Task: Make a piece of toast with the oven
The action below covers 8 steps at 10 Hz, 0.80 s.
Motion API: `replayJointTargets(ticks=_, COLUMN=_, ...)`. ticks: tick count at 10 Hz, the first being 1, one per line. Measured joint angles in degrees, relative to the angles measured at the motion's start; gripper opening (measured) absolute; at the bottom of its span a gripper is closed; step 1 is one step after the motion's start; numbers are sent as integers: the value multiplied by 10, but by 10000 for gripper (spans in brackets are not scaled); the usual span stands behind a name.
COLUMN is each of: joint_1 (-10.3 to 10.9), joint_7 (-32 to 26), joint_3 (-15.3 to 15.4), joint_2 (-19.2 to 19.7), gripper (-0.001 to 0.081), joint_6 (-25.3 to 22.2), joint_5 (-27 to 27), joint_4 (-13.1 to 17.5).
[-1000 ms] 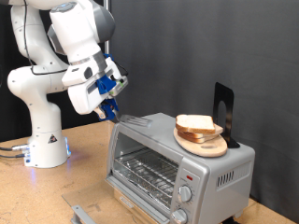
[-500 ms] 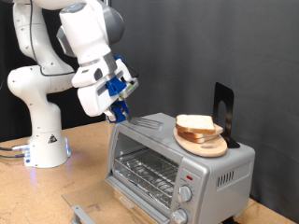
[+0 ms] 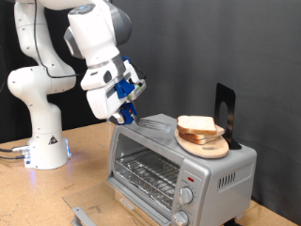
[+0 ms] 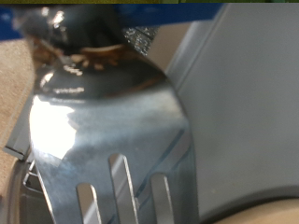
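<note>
hovering over the oven [image 3: 179,160] top's left edge in the exterior view, the claw [image 3: 127,115] is clamped on a spatula [image 3: 150,122] whose blade points right toward the toast [image 3: 197,124] on its wooden plate [image 3: 203,143].

The oven [image 3: 179,160] has a brushed silver metal shell with a dull satin sheen, a clear glass door and a thin bright wire rack [image 3: 149,175] inside. Its 2 knobs [image 3: 186,205], at 5 o'clock on the front, look like silver plastic or metal; which cannot be told. The slotted spatula [image 4: 107,140] is polished steel, mirror-glossy, with brown specks near its neck. The piece of toast [image 3: 198,124] looks soft, matt and porous. The round plate [image 3: 205,144] under it is smooth, pale wood. The gripper [image 3: 125,115] carries glossy blue plastic parts; the arm's [image 3: 94,38] shell is smooth white gloss. The table [image 3: 56,193] is matt, speckled wood board.
</note>
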Motion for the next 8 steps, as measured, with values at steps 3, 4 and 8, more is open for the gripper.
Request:
replayJointTargets(ticks=3, joint_1=2, joint_7=0, joint_3=10, joint_2=3, gripper=331, joint_6=1, joint_5=11, joint_4=5)
replayJointTargets(ticks=4, joint_1=2, joint_7=0, joint_3=12, joint_2=3, gripper=331, joint_6=1, joint_5=12, joint_4=5)
replayJointTargets(ticks=8, joint_1=2, joint_7=6, joint_3=15, joint_2=3, gripper=331, joint_6=1, joint_5=12, joint_4=5)
